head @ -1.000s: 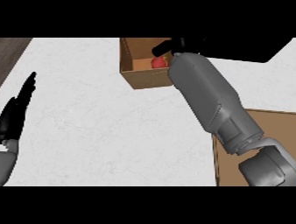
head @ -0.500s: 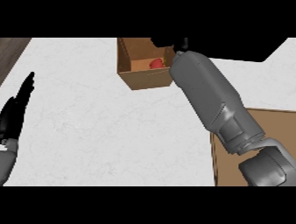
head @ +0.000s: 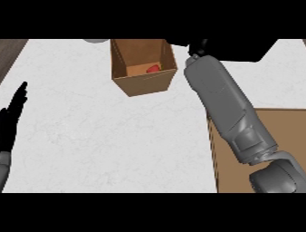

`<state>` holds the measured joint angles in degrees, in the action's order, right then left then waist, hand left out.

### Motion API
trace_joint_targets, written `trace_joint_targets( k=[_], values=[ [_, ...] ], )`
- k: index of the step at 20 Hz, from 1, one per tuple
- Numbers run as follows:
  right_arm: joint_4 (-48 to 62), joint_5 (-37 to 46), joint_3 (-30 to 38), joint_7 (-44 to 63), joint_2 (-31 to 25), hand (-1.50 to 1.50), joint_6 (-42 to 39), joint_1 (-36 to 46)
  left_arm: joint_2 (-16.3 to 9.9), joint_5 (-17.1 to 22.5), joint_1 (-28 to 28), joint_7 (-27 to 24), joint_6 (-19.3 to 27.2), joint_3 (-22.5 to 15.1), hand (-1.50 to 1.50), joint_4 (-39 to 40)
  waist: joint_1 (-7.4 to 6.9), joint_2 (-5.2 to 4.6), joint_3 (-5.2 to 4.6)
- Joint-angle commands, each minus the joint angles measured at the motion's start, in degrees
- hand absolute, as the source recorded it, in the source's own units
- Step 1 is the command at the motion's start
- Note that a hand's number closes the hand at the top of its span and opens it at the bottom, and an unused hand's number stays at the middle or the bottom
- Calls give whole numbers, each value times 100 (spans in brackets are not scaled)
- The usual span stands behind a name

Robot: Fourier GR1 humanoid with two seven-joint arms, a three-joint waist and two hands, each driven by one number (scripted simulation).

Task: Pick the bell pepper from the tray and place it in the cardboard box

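The bell pepper [head: 154, 68] lies inside the cardboard box [head: 144, 84], a small red shape on the box floor toward its far right inner corner, so the placing part of the task looks done. The box stands open-topped near the far edge of the desk [head: 109, 136], roughly midway along it, where an arm reaching from the tray can drop things straight in. The right hand [head: 197, 46] shows only as a dark shape at the far edge, just beside the box's right wall and above the grey forearm; it blends into the dark area behind it, so I cannot tell how its fingers are set or whether they have hold of anything. Since the pepper sits apart from it in the box, it most likely carries nothing. The tray [head: 276, 149], a brown surface at the desk's near right corner, is partly covered by that forearm. The left hand [head: 5, 124] rests at the left edge, fingers straight and pointing away, holding nothing, kept out of the working arm's way.
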<state>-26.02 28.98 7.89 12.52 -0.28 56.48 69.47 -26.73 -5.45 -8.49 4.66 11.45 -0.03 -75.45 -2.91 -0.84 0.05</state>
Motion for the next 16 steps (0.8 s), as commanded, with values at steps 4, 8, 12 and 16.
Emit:
trace_joint_targets(
  k=[4, 8, 12, 16],
  values=[
    [-1039, -189, -109, -97, -140, -150, -125, -1081, 16, -97, 324, -171, 115, 262, 0, 39, 340, 115, -5],
    [-2362, 46, -586, 417, -283, -150, -532, -2109, 139, -119, 559, -48, 237, 280, 0, -135, 483, 180, -7],
    [-3647, 175, -953, 725, -544, -150, -1037, -3284, -63, 52, 580, -89, -87, 458, 0, -67, 515, 182, -9],
    [-5153, 291, -1337, 1481, -913, -150, -1902, -4093, 42, -60, 611, -207, 19, 440, 0, -51, 529, 183, -13]
  ],
)
